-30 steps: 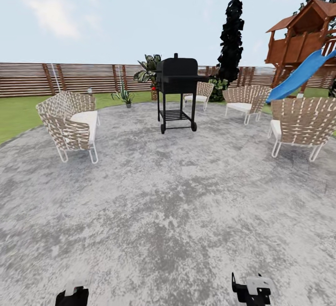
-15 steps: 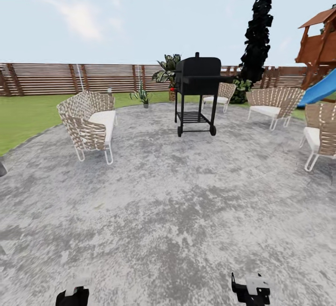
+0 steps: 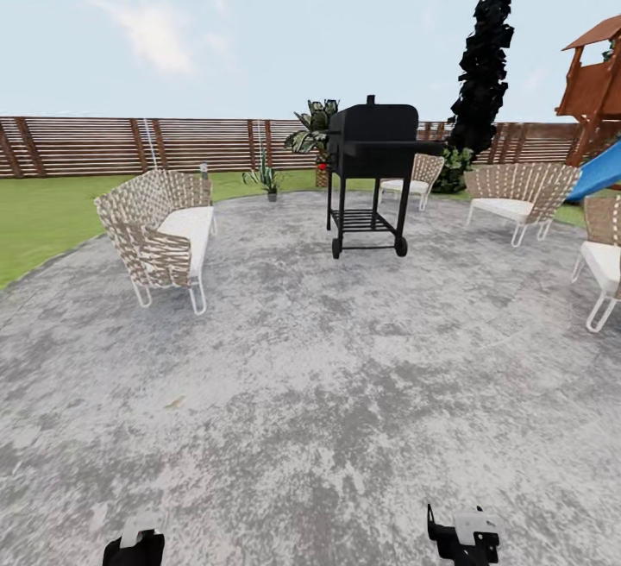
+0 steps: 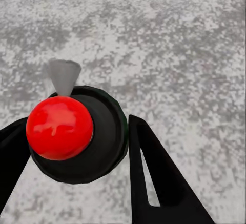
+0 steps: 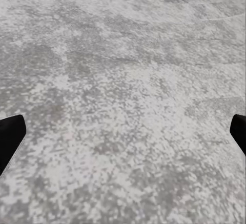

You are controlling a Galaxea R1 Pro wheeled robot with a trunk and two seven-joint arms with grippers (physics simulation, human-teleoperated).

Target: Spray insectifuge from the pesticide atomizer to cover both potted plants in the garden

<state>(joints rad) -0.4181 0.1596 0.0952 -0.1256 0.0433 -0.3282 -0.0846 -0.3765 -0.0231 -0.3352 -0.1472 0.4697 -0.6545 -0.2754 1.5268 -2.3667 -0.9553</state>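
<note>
— What does the left gripper (image 4: 72,147) hold?
— One black round-bodied pesticide atomizer (image 4: 84,137) with a red ball top and a grey cone nozzle, pinched between its two black fingers (image 4: 154,178).
— And ahead of the jaws?
— A mottled grey paved patio (image 3: 328,393). I count four woven wicker chairs; the nearest chair (image 3: 159,234) is to the left. One black wheeled grill (image 3: 371,173) stands farther on, with a striped agave (image 3: 263,178) by the brown slatted fence (image 3: 103,145).
— The right gripper (image 5: 123,131)?
— Jaws spread wide, holding nothing.
— Any writing?
— None legible.

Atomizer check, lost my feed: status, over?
Left gripper shut on atomizer; right gripper open, empty. On grey patio. Black grill and woven chairs ahead.
</note>
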